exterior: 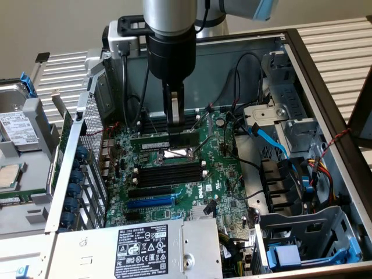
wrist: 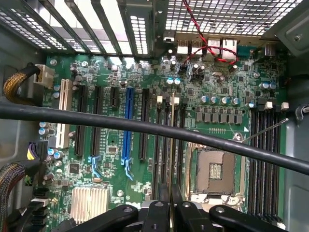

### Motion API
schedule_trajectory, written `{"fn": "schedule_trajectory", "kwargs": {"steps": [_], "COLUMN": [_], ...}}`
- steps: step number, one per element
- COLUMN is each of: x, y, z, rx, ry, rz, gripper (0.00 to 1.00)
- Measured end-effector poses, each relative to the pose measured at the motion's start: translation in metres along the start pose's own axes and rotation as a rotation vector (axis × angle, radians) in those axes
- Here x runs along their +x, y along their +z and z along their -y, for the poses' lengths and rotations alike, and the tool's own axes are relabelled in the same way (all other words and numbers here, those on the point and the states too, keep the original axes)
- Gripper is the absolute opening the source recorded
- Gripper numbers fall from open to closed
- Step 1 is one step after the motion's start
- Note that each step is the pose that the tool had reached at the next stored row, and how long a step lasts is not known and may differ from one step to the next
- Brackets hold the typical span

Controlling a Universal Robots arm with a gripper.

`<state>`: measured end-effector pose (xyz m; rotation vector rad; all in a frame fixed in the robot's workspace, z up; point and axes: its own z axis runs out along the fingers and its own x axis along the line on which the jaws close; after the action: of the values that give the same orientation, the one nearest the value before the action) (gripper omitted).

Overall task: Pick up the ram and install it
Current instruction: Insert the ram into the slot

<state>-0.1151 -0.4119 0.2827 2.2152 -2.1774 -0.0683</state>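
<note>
Ram (exterior: pixel 154 138) is hanging level in my clenched pincer (exterior: pixel 176 125), over the black slots (exterior: pixel 168 174) beside the CPU socket (exterior: pixel 174 154). Open case (exterior: pixel 317 87) is holding the motherboard (exterior: pixel 192 195), cables (exterior: pixel 270 139) and drive cage (exterior: pixel 308 232).

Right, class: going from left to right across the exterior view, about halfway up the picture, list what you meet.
hard drive → perforated metal panel → the ram → blue cable → red and black wires
</note>
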Motion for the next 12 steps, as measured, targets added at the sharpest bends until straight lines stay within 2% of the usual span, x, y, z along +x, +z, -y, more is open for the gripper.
{"fn": "schedule_trajectory", "kwargs": {"steps": [4,12], "x": [0.0,0.001], "y": [0.0029,0.0117], "z": [0.0002,0.0006], "rx": [0.0016,0.0045], "ry": [0.0,0.001], "rz": [-0.002,-0.0108], "gripper": [0.13,0.13]}}
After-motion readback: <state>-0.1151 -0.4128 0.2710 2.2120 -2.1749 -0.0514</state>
